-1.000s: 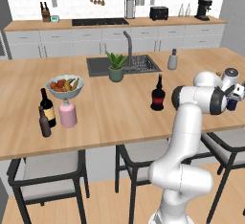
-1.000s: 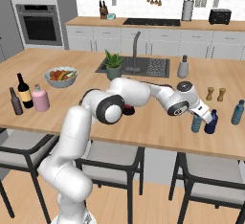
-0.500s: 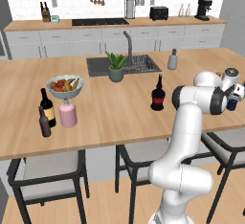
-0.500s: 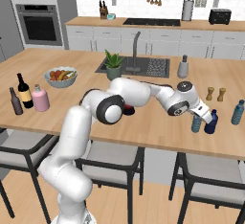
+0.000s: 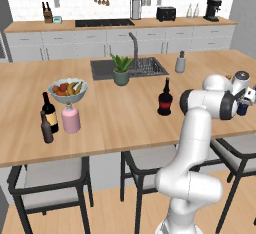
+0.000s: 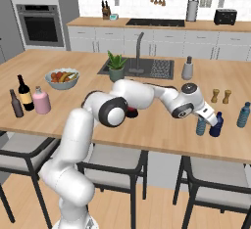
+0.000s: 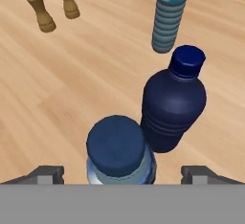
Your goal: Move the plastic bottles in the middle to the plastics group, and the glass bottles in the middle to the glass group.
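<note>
The wooden island counter [image 6: 147, 125] carries a sink [image 6: 147, 68] with a potted plant [image 6: 116, 65] at its near left. Far left stand a fruit bowl [image 6: 62, 78], wine bottle [image 6: 23, 92], brown bottle [image 6: 15, 103] and pink bottle [image 6: 41, 101]. At right: three blue bottles [image 6: 214, 124], two brown shakers [image 6: 220, 96], a grey dispenser [image 6: 187, 68]. A squat dark bottle [image 5: 165, 98] stands mid-counter.

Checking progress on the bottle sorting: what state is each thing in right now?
Two-finger gripper: open, straddling the teal-blue plastic bottle.
Teal-blue plastic bottle with dark blue cap: upright on the counter, capped.
Dark blue plastic bottle: upright, capped, close beside it.
Ribbed light blue bottle: upright, apart.
Squat dark glass bottle with red label: upright mid-counter, not yet moved.
</note>
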Controlling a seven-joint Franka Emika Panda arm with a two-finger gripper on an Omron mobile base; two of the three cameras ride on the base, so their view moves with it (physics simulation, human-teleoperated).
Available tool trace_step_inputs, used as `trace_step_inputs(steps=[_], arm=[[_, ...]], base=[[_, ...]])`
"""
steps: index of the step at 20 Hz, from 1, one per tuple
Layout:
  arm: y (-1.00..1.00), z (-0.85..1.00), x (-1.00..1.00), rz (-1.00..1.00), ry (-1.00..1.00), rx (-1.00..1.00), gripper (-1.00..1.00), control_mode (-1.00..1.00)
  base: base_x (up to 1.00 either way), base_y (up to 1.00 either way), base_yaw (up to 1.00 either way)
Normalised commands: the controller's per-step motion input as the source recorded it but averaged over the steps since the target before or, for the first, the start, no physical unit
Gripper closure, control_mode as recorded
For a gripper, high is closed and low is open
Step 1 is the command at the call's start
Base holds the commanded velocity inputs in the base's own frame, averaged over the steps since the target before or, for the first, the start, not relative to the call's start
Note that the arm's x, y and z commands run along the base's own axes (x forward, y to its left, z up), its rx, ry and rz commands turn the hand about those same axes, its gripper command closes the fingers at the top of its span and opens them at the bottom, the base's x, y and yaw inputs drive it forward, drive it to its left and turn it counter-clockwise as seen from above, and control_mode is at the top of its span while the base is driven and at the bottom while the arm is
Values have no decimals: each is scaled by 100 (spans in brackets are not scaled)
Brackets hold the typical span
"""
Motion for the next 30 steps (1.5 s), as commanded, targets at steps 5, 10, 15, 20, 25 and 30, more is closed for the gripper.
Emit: trace_step_inputs(steps=[5,10,15,20,25,30], arm=[[13,55,-17,0,-15,0,-100,-100],[38,81,-32,0,-22,0,-100,-100],[51,50,-22,1,-7,0,-100,-100],[59,27,-34,14,4,0,-100,-100],[99,17,-33,42,17,0,-100,-100],[100,18,-13,45,18,0,-100,-100]], base=[[0,0,0],[0,0,0],[0,0,0],[0,0,0],[0,0,0],[0,0,0]])
